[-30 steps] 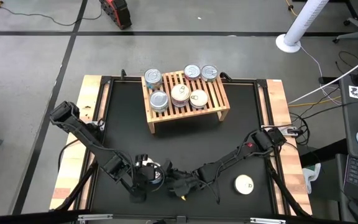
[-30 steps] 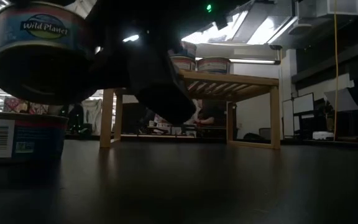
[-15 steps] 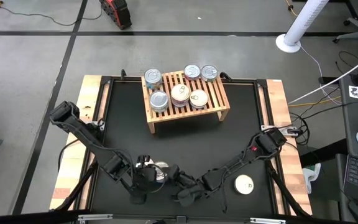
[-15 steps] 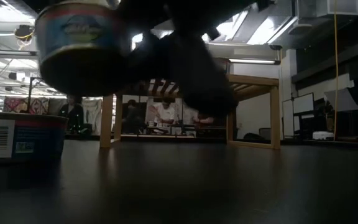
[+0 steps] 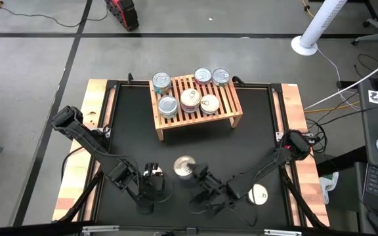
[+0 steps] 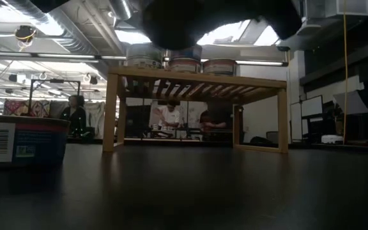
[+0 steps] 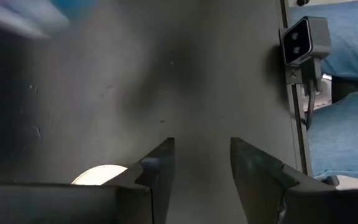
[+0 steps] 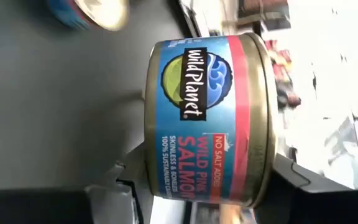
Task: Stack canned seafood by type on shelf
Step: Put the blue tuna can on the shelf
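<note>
Presently, items listed largest first.

Black tabletop [image 5: 254,131]: work surface between wooden side rails; carries everything below.

Light-wood slatted shelf [image 5: 231,105]: stands at the far middle of the tabletop. Six tins sit on it in two rows, lids up and axes upright, three along the back edge [image 5: 203,75] and three nearer the front [image 5: 190,99]. The front middle one may be a stack, though that cannot be confirmed from above. Judged: grouping by type is under way, with room left on the slats.

Right arm: reaches across the near edge toward the middle. Right gripper [image 8: 197,186] has its fingers clamped on the flat faces of a Wild Planet pink salmon tin [image 8: 207,118], blue label with a red band. In the high view this tin [image 5: 185,166] hangs above the near middle of the table, silver lid facing up, short axis roughly vertical. Judged: gripped across lid and base so it can be set down flat.

Left arm: near-left of the table. Left gripper [image 7: 201,165] stands with fingers parted and nothing between them, just beside the carried tin.

White-lidded tin [image 5: 258,194]: flat on the tabletop at near right, lid up, awaiting pickup.

Blue-labelled tin [image 6: 21,140]: upright on the tabletop, partly hidden beneath the left gripper in the high view.
</note>
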{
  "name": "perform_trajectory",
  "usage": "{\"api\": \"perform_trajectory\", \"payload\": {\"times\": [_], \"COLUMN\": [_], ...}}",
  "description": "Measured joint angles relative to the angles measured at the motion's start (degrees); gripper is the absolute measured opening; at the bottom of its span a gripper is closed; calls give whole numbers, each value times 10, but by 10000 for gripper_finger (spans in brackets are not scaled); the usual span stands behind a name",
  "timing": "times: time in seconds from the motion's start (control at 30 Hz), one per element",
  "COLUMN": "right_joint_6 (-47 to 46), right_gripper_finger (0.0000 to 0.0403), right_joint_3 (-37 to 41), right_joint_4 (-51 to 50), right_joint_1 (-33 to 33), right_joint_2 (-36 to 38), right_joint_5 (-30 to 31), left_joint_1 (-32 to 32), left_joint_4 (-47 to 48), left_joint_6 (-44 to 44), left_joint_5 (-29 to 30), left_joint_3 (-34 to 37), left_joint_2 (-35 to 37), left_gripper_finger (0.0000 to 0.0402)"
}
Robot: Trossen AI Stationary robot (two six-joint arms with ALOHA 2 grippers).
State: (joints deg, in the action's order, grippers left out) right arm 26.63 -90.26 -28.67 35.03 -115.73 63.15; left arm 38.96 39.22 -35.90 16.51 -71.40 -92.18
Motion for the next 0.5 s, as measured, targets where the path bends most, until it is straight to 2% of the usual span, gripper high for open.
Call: {"api": "perform_trajectory", "payload": {"times": [0.37, 0.5], "right_joint_6": [-188, -236], "right_gripper_finger": [192, 192], "right_joint_3": [0, 0], "right_joint_4": [-255, -326], "right_joint_1": [-4, -25], "right_joint_2": [88, 111], "right_joint_5": [83, 93], "left_joint_1": [0, 0], "left_joint_4": [8, 8], "left_joint_6": [7, 14], "left_joint_5": [1, 1], "left_joint_3": [1, 1], "left_joint_2": [0, 0], "left_gripper_finger": [147, 147]}}
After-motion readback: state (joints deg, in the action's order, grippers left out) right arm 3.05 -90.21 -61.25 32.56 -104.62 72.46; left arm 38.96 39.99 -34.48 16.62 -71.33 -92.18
